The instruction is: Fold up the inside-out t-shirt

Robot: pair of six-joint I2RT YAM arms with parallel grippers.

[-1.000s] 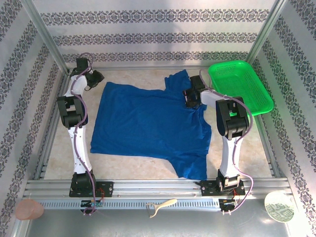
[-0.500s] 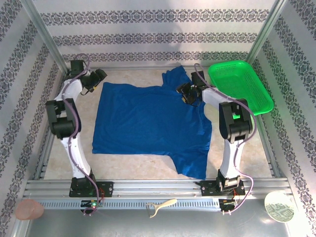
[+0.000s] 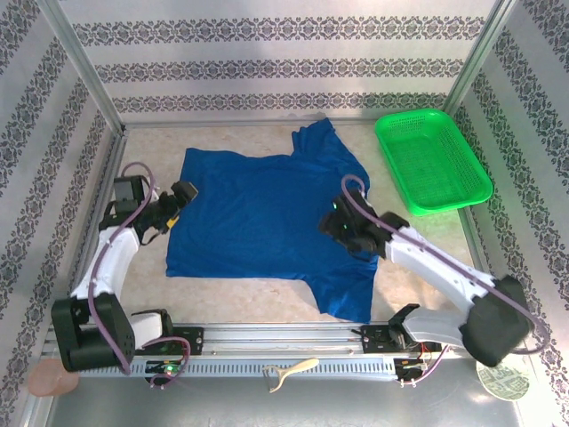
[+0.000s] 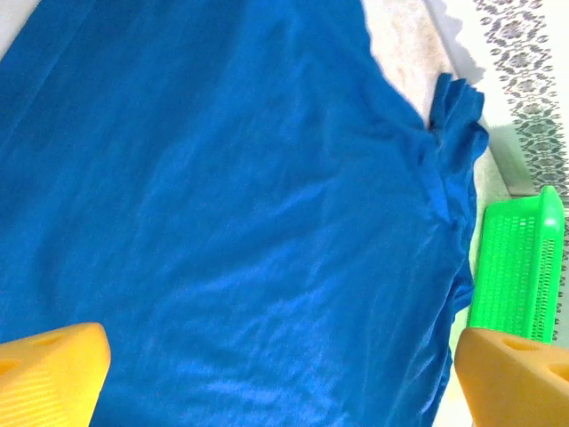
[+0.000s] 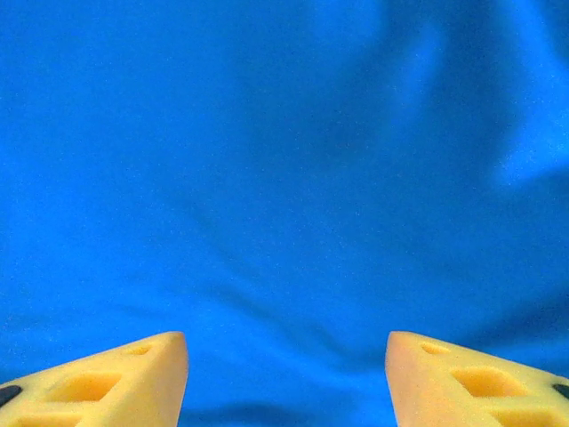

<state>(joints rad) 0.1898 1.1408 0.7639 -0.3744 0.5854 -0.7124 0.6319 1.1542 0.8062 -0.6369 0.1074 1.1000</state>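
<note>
The royal-blue t-shirt (image 3: 267, 213) lies spread flat in the middle of the table, one sleeve pointing to the far edge and one to the near edge. My left gripper (image 3: 182, 197) hangs over the shirt's left border, open wide. In the left wrist view its yellow fingers (image 4: 49, 378) stand far apart above the t-shirt (image 4: 231, 196) with nothing between them. My right gripper (image 3: 336, 222) hovers over the right part of the shirt. It is open too, and in the right wrist view the gap between its fingers (image 5: 111, 382) holds just smooth t-shirt cloth (image 5: 284, 178).
A green mesh basket (image 3: 433, 158) stands at the back right, beside the shirt's far sleeve; it is also in the left wrist view (image 4: 516, 267). Metal frame rails run along the table's sides and near edge. A pale tool (image 3: 289, 372) lies on the front rail.
Both arms have drawn back from the far side toward the near side. The left gripper has opened wide and the right one has opened a little more. The shirt stays flat.
</note>
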